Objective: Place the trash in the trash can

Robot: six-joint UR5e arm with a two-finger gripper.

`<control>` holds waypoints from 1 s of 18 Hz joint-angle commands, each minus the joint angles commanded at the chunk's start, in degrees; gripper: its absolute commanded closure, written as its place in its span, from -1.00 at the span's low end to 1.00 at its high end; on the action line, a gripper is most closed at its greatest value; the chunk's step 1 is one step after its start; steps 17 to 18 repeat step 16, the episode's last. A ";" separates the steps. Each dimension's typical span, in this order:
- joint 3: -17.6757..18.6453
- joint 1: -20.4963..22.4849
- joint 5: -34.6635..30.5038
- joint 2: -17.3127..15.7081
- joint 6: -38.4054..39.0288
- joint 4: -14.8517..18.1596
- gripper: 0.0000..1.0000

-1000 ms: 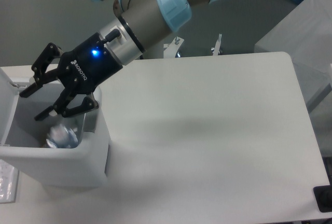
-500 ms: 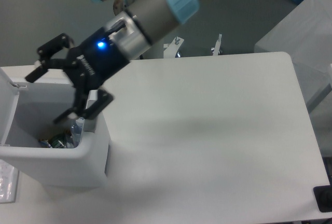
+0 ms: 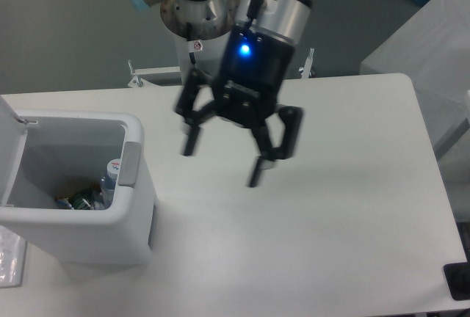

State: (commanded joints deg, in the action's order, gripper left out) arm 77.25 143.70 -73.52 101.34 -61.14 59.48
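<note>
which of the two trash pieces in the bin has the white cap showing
The crushed plastic bottle, against the trash can's right inner wall below the grey latch. The wrapper beside it shows green marks, no cap.

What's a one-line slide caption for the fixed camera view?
Open gripper above the table, away from the white trash can, where the bottle and wrapper lie.

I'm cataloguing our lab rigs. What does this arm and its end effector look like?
The grey tubular arm has light-blue joint caps. A silver wrist collar carries the black two-finger end effector, which has linked black fingers and a glowing blue light on its body.
</note>
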 joint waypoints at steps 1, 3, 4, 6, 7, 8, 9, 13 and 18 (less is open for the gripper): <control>0.79 -0.44 -3.96 -0.70 -3.59 0.89 -1.00; 3.24 -0.53 -8.03 -2.63 -6.79 1.60 -1.00; 4.82 -0.79 -8.22 -3.94 -7.14 1.87 -1.00; 8.95 -0.79 -8.39 -7.28 -7.15 5.80 -1.00; 10.80 -0.79 -8.48 -8.95 -7.23 8.61 -1.00; 12.55 -0.79 -9.00 -10.45 -7.41 11.42 -1.00; 14.40 -0.79 -10.32 -11.77 -7.50 13.54 -1.00; 16.01 -0.71 -14.27 -13.97 -7.50 22.67 -1.00; 14.42 -0.18 -16.57 -13.54 -7.41 29.09 -1.00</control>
